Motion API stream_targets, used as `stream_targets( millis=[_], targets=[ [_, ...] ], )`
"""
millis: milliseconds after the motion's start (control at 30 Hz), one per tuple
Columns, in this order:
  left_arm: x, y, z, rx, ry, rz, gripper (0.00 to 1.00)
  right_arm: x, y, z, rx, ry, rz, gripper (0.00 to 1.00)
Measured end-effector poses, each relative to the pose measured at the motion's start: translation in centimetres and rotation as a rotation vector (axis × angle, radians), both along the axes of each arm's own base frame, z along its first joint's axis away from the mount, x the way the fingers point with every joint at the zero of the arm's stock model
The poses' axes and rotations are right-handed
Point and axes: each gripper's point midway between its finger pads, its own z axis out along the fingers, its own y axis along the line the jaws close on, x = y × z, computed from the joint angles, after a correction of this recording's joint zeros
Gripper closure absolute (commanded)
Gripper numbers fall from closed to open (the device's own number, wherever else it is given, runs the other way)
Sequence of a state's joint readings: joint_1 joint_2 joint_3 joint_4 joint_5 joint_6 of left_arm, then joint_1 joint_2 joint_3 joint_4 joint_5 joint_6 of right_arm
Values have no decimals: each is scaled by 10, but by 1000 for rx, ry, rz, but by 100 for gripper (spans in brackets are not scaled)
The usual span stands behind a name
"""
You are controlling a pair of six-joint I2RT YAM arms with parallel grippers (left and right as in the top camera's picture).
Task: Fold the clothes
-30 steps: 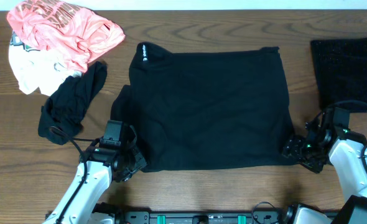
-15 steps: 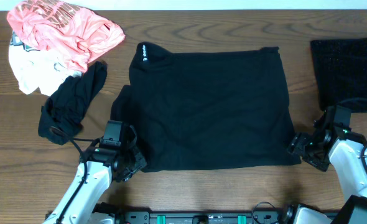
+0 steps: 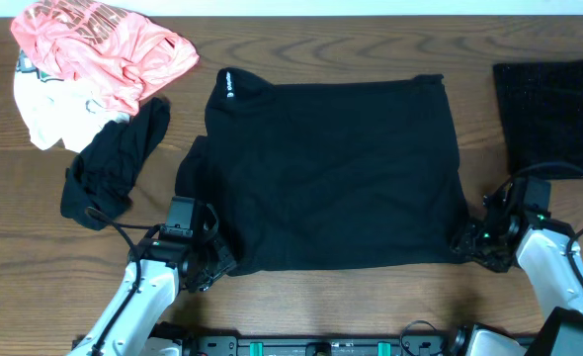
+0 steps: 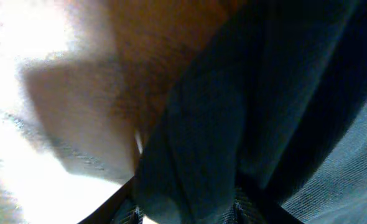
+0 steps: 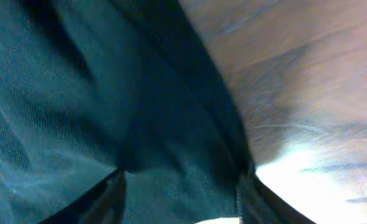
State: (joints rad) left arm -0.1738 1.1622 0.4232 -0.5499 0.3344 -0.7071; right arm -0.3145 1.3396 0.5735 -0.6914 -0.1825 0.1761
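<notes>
Mid-table, on the brown wooden table (image 3: 301, 44): a large black cloth garment (image 3: 331, 168), spread flat and roughly rectangular. Long axis from 9 to 3 o'clock, only slightly longer than the depth from 12 to 6. Small white round logo (image 3: 228, 82) at the far 11 o'clock corner, with that corner poking a little toward 12. Near hem straight along the 6 o'clock side. A dark flap bulging out at 8 o'clock.

Left gripper (image 3: 215, 265) at the garment's 7 o'clock corner, touching the cloth. In the left wrist view, a thick fold of black fabric bunched between the fingers (image 4: 118, 208), with the jaws still part open around it.

Right gripper (image 3: 466, 242) at the garment's 5 o'clock corner, over the hem. In the right wrist view, black fabric filling the gap between the fingers (image 5: 106, 199). Pinched or merely straddled: cannot tell.

At the table's 10 o'clock, a crumpled coral-pink printed tee (image 3: 104, 44), heaped partly over a white garment (image 3: 40, 114). Just toward 6 from that heap, a small black garment (image 3: 114, 168), limp and crumpled, long axis slanting from 1 to 7 o'clock, near the big garment's 9 o'clock edge but apart from it.

At 3 o'clock, against the table edge, a dark textured rectangular mat (image 3: 553, 114).
</notes>
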Motion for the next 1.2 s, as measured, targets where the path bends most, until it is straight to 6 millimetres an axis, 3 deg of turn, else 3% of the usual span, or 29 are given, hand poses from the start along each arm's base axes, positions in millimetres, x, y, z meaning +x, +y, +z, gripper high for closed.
stream_targets(
  millis=[267, 300, 367, 433, 733, 1067, 1200],
  targets=[
    [1, -1, 0, -5, -4, 3, 81, -3, 6, -2, 27, -1, 19, 76],
    [2, -1, 0, -6, -7, 2, 88, -3, 6, -2, 28, -2, 23, 81],
    [3, -1, 0, -6, -14, 2, 94, -3, 7, -2, 35, -5, 29, 90],
    [5, -1, 1, -8, -22, 1, 94, -2, 8, -2, 40, -7, 31, 99],
    [14, -4, 12, -13, -63, -41, 94, -18, 18, 5, 94, 70, 44, 99],
    [30, -8, 58, -10, -164, -127, 94, 7, 12, 72, 67, -31, 70, 99],
    [37, -9, 74, -10, -207, -145, 94, 6, 13, 85, 60, -57, 72, 99]
  ],
)
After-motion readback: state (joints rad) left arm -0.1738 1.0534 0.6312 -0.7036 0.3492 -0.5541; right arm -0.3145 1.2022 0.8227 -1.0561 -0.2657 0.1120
